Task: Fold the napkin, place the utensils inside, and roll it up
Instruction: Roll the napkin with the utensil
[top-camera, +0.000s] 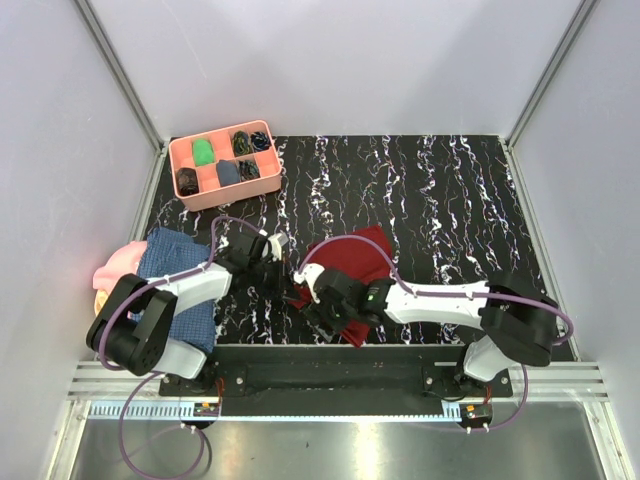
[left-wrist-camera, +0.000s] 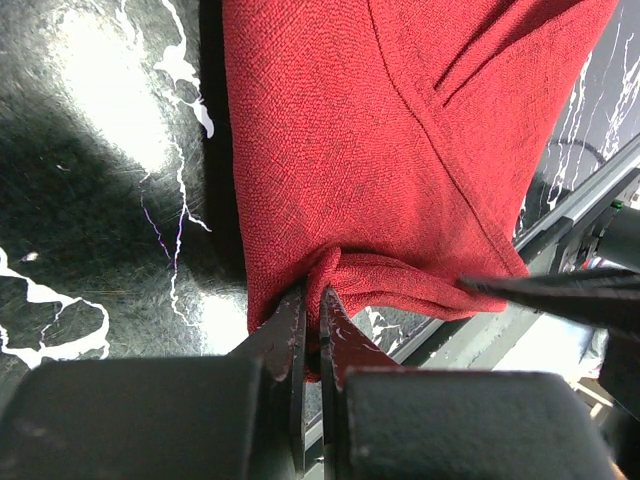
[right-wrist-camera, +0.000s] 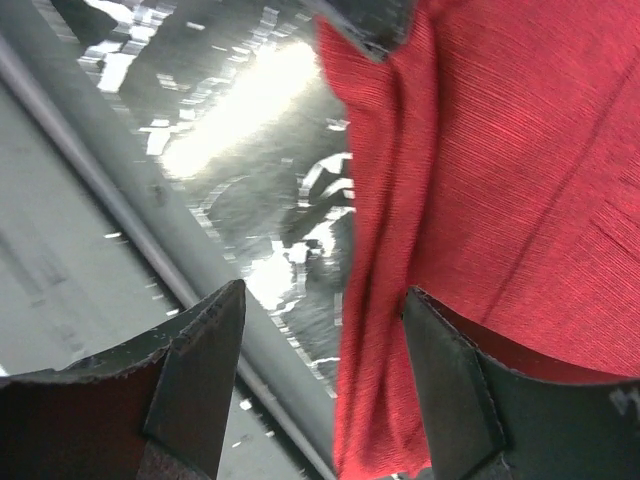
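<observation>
The black, white-veined table (top-camera: 450, 200) fills the floor of the cell. On its near middle lies the napkin (top-camera: 355, 255), a dark red woven cloth, rumpled and partly doubled over itself. In the left wrist view a stitched hem or crease runs slantwise across it (left-wrist-camera: 380, 150), and its lower edge is gathered into a thick fold. In the overhead view its near part is hidden under the right arm, so its full outline cannot be made out. At the table's left edge a blue checked cloth (top-camera: 175, 265) lies bunched beneath the left arm, with a pink cloth (top-camera: 120, 262) beside it, partly covered. A pink tray (top-camera: 232, 196) sits at the far left corner; its compartments hold dark and green items too small to name.

The left gripper (left-wrist-camera: 312, 300) is pinched tight on the napkin's gathered left edge (the cloth puckers where the jaws meet). The right gripper (right-wrist-camera: 325, 295) stands wide apart; one finger is over the bare table and the other over the red cloth, with the napkin's rolled edge (right-wrist-camera: 385, 300) running between them, ungripped.
</observation>
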